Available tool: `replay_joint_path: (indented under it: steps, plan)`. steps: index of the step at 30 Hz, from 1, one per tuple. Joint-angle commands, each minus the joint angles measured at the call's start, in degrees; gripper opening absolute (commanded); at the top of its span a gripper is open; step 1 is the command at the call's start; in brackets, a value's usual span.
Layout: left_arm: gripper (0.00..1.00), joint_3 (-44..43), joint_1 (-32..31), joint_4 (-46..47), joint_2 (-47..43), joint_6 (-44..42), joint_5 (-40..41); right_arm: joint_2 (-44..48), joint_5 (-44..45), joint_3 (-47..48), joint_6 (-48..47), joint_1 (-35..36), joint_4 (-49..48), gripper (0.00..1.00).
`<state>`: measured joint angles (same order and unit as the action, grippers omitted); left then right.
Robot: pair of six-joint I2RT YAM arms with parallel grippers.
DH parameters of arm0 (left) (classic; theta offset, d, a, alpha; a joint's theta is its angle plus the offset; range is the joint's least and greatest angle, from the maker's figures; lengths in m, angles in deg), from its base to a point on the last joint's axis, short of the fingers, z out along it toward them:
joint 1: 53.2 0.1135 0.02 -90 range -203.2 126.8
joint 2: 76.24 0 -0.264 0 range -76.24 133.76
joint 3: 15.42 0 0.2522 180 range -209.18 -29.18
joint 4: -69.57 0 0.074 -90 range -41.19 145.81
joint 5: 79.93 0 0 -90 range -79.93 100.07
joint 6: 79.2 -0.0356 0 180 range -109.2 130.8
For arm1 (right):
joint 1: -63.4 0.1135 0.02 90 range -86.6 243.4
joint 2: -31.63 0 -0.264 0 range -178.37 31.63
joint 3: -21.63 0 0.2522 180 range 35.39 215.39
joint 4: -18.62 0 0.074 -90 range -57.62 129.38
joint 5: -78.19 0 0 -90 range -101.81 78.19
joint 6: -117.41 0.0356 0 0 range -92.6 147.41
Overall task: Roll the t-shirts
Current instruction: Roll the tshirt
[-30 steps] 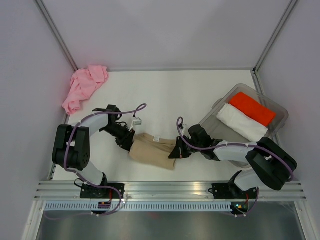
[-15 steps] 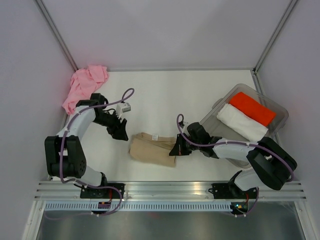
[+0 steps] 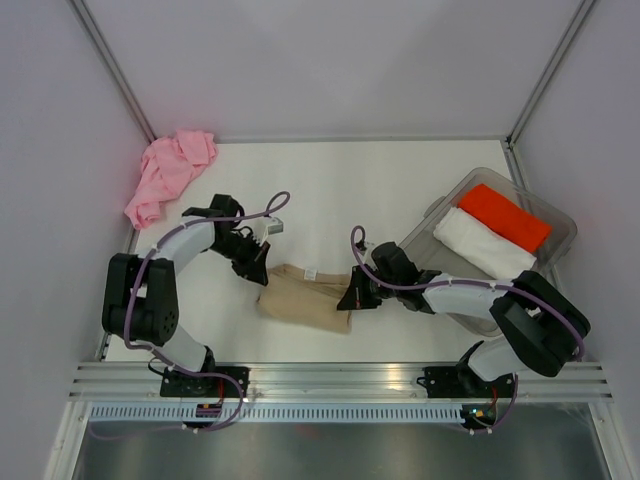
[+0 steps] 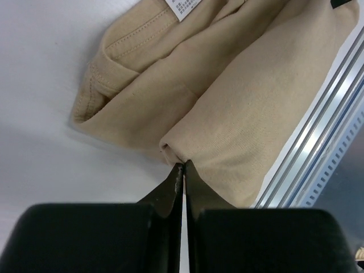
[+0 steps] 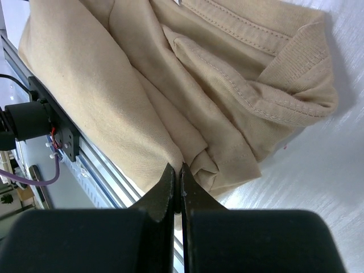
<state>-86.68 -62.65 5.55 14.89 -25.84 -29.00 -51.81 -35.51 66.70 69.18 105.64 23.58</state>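
**Down at the lower middle of the overhead view: tan bundle looks one slip from flopping open**

On the right edge of the white table (image 3: 400, 200) there's a clear bin (image 3: 440, 215) with an orange roll (image 3: 510, 218) and a white roll (image 3: 484, 245) inside. The tan t-shirt (image 3: 305, 297) sits at lower centre, close to the aluminium rail (image 3: 340, 378). It's a loose, lumpy bundle rather than a tight tube. The pink t-shirt (image 3: 168, 172) is crumpled in the upper-left corner, well apart from everything.

Both claws are on the tan one. The left claw (image 4: 181, 166) is at its left end, clenched, with the tips nipping just the corner of a fold. The right claw (image 5: 177, 168) is at the right end, also clenched on the fold's edge, and it's a thin bite at best.

My worry is those tiny pinches. If either arm pulls or lifts, I'd guess only the outer layer comes along, and the inner folds sag and unwind. The ribbed collar end (image 5: 296, 68) already gapes open. Pulling the two ends apart would just stretch the bundle flat. It's also near enough to the rail that a dragged hem could snag in the slots. The care label (image 4: 185, 7) is poking out too, so the wrap is clearly loose.
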Motion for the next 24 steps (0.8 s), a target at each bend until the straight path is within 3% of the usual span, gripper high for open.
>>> replay_joint_path:
  steps: [1,7,10,11,13,15,20,24]
  plan:
    - [0.02,1.94,0.05,2.10,0.01,0.88,-0.04,-1.54,-0.11,2.88,-0.30,-0.23,0.18,0.00]
    - [0.02,3.79,0.05,3.14,6.33,-0.10,4.26,-5.06,-0.12,4.20,-0.56,-0.84,0.10,0.01]
    - [0.02,4.06,0.05,3.68,8.36,0.17,6.11,-5.07,3.21,3.58,-2.13,-2.86,1.23,0.11]
    - [0.02,4.14,0.05,4.03,8.27,0.17,6.46,-4.89,6.10,4.10,-3.97,-3.30,5.24,0.22]
    - [0.02,4.32,0.05,4.03,7.13,0.17,6.29,-2.71,10.06,5.94,-8.87,-3.04,8.17,0.35]
    - [0.02,4.41,0.05,4.03,5.91,0.08,6.02,0.89,12.44,7.35,-11.79,-0.59,9.32,0.40]
    - [0.02,4.15,0.05,3.85,3.79,0.34,6.37,11.53,30.72,13.95,-29.77,10.57,15.91,0.51]
    - [0.02,3.97,0.05,3.85,4.05,0.43,6.29,13.39,37.04,13.17,-45.08,19.26,14.34,0.68]
